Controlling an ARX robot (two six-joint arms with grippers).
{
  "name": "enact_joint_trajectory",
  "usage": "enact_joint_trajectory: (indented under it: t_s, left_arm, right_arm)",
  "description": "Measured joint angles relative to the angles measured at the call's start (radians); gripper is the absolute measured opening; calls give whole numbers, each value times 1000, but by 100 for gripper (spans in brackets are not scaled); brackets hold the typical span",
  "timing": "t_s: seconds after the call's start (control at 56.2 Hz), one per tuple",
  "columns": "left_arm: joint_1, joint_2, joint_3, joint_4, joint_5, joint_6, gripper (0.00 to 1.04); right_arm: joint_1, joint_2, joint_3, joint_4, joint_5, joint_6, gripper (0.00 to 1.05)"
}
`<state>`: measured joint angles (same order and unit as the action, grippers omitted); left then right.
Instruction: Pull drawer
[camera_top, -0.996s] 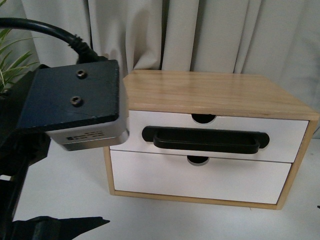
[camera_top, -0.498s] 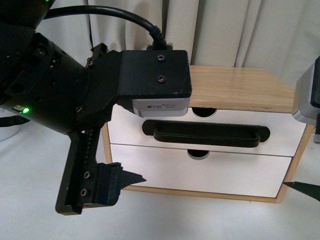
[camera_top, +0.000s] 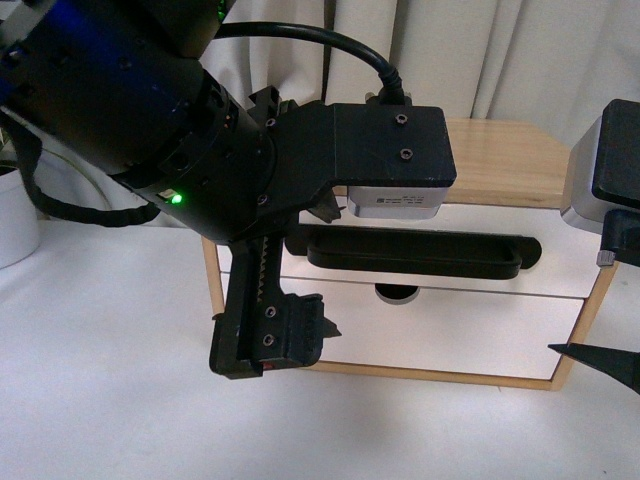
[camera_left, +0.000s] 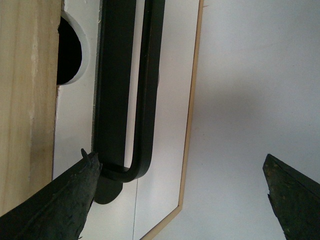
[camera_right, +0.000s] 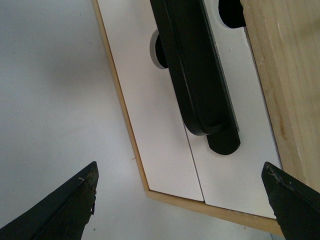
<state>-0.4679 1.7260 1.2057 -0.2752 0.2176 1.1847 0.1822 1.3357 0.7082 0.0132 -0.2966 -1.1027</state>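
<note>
The left gripper (camera_left: 177, 167) stands wide open and holds nothing. Its two fingers are set one above the other. In the left wrist view the upper fingertip (camera_left: 75, 185) lies just beside the left end of the black bar handle (camera_left: 145, 85), and whether it touches cannot be told. The lower finger (camera_top: 295, 335) hangs in front of the left part of the plain drawer front (camera_top: 460, 335). The right gripper (camera_right: 179, 172) is also spread wide and empty. It is off the right end of the handle and apart from it, with its lower fingertip (camera_top: 575, 355) pointing at the near right corner of the cabinet (camera_top: 500, 165). The drawer (camera_top: 560, 270) is the upper of the two white fronts in this small wooden cabinet. Its handle runs across most of its width. Its half-round notch (camera_left: 70, 50) shows dark at the top edge in the left wrist view, while in the front view the left arm's wrist block covers it. The front of the drawer sits about level with the plain one beneath it. The cabinet stands on a white table (camera_top: 100, 400), with a pale curtain (camera_top: 500, 50) on its far side and a white pot (camera_top: 15, 225) at the far left.
</note>
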Motion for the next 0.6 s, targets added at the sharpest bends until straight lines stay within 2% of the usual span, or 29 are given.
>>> enact_joint_trajectory:
  t_s: [0.249,0.605]
  left_arm:
    - [18,79,66,-14,-59,11,98]
    - [19,93,91,-55,-85,58,98]
  right_arm:
    - [-2,8,0,12,-19,1,96]
    - [-3,23,14,14,-35,13,96]
